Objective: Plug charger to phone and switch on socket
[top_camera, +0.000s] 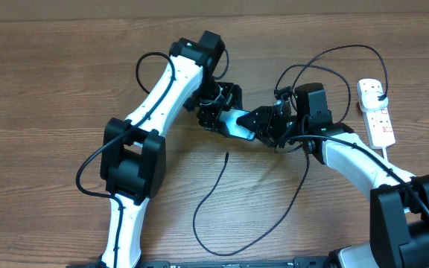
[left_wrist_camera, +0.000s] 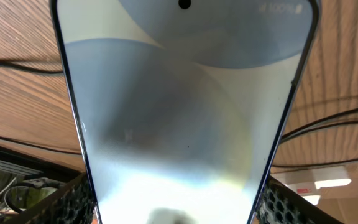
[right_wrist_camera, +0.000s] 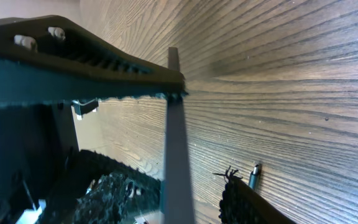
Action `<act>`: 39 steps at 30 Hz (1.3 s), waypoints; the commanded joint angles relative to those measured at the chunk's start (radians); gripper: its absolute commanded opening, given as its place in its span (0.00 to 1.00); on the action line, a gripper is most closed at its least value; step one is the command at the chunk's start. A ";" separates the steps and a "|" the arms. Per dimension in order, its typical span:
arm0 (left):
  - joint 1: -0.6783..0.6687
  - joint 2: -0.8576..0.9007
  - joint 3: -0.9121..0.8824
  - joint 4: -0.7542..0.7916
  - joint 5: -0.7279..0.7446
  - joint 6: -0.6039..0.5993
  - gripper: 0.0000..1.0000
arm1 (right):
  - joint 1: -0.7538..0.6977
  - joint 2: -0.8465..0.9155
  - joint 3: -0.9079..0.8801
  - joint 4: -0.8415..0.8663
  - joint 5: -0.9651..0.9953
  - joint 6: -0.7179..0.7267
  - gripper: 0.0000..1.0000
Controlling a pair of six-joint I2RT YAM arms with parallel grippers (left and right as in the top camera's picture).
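Brown wood-grain worktop point(top_camera: 51, 89) fills the overhead view, bare across its whole left side, with the far edge showing only along the top.

Reaching in from the left, the left tool point(top_camera: 218, 112) pinches the phone point(top_camera: 238, 123). In the left wrist view its pads point(left_wrist_camera: 73, 200) sit against the two long sides and the pale blue screen faces the camera. The phone hangs between the two arms near the middle of the worktop.

Just in front of it, the connector tip point(top_camera: 226, 154) of the charger cable point(top_camera: 203, 208) lies loose on the wood, joined to nothing. The cable curls in a wide loop toward the near edge.

To the right, the right tool point(top_camera: 268, 125) has its fingers on either side of the phone's thin end. Whether they are pressing on it I cannot tell.

Far right lies the power strip point(top_camera: 376, 112), with the black plug point(top_camera: 380, 96) apparently seated in it. The red switches are too small to read.

By my reckoning the task is early: the tip has yet to be picked up and plugged in, and the switch comes after that. There is plenty of room on the left. On the right, the cable loops are crowded around the right arm and could snag it.
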 commanded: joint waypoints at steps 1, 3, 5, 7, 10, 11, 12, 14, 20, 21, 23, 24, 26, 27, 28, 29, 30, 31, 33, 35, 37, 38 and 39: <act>-0.013 0.002 0.030 -0.001 0.027 -0.036 0.04 | 0.005 -0.002 0.020 0.006 -0.001 -0.016 0.51; -0.016 0.002 0.030 -0.001 0.027 -0.035 0.04 | 0.005 -0.002 0.020 0.006 0.000 -0.016 0.51; -0.018 0.002 0.030 -0.002 0.027 -0.035 0.04 | 0.005 -0.002 0.020 0.006 0.003 -0.016 0.48; -0.019 0.002 0.030 -0.002 0.027 -0.035 0.04 | 0.005 -0.002 0.020 0.005 0.006 -0.016 0.43; -0.019 0.002 0.030 -0.002 0.031 -0.035 0.04 | 0.005 -0.002 0.020 0.001 0.011 -0.016 0.36; -0.019 0.002 0.030 -0.002 0.031 -0.035 0.04 | 0.005 -0.002 0.020 -0.002 0.011 -0.020 0.36; -0.019 0.002 0.030 -0.002 0.031 -0.035 0.04 | 0.005 -0.002 0.020 -0.002 0.012 -0.020 0.36; -0.021 0.002 0.030 -0.002 0.031 -0.035 0.04 | 0.005 -0.002 0.020 -0.010 0.029 -0.020 0.34; -0.031 0.002 0.030 -0.002 0.030 -0.035 0.04 | 0.006 -0.002 0.020 -0.025 0.052 -0.043 0.29; -0.031 0.002 0.030 -0.002 0.031 -0.035 0.04 | 0.006 -0.002 0.020 -0.025 0.052 -0.043 0.28; -0.031 0.002 0.030 -0.002 0.031 -0.035 0.04 | 0.006 -0.002 0.020 -0.024 0.052 -0.042 0.26; -0.031 0.002 0.030 -0.002 0.031 -0.035 0.04 | 0.006 -0.002 0.020 -0.024 0.053 -0.042 0.26; -0.031 0.002 0.030 -0.002 0.031 -0.035 0.04 | 0.006 -0.002 0.020 -0.024 0.061 -0.042 0.25; -0.031 0.002 0.030 -0.002 0.031 -0.035 0.04 | 0.006 -0.002 0.020 -0.024 0.063 -0.042 0.25; -0.032 0.002 0.030 -0.002 0.031 -0.035 0.04 | 0.006 -0.002 0.020 -0.024 0.063 -0.042 0.24; -0.032 0.002 0.030 -0.002 0.031 -0.035 0.04 | 0.006 -0.002 0.020 -0.024 0.063 -0.042 0.23; -0.033 0.002 0.030 -0.002 0.030 -0.035 0.04 | 0.006 -0.002 0.020 -0.023 0.063 -0.041 0.22; -0.035 0.002 0.030 -0.002 0.030 -0.035 0.04 | 0.006 -0.002 0.020 -0.023 0.063 -0.042 0.21; -0.038 0.002 0.030 -0.002 0.030 -0.035 0.04 | 0.006 -0.002 0.020 -0.020 0.063 -0.042 0.18; -0.041 0.002 0.030 -0.002 0.030 -0.035 0.04 | 0.006 -0.002 0.020 -0.017 0.063 -0.042 0.16; -0.043 0.002 0.030 -0.001 0.029 -0.035 0.04 | 0.006 -0.002 0.020 -0.017 0.063 -0.042 0.13; -0.044 0.002 0.030 -0.001 0.029 -0.035 0.04 | 0.006 -0.002 0.020 -0.017 0.063 -0.042 0.13; -0.044 0.002 0.030 -0.001 0.028 -0.035 0.04 | 0.006 -0.002 0.020 -0.017 0.063 -0.042 0.12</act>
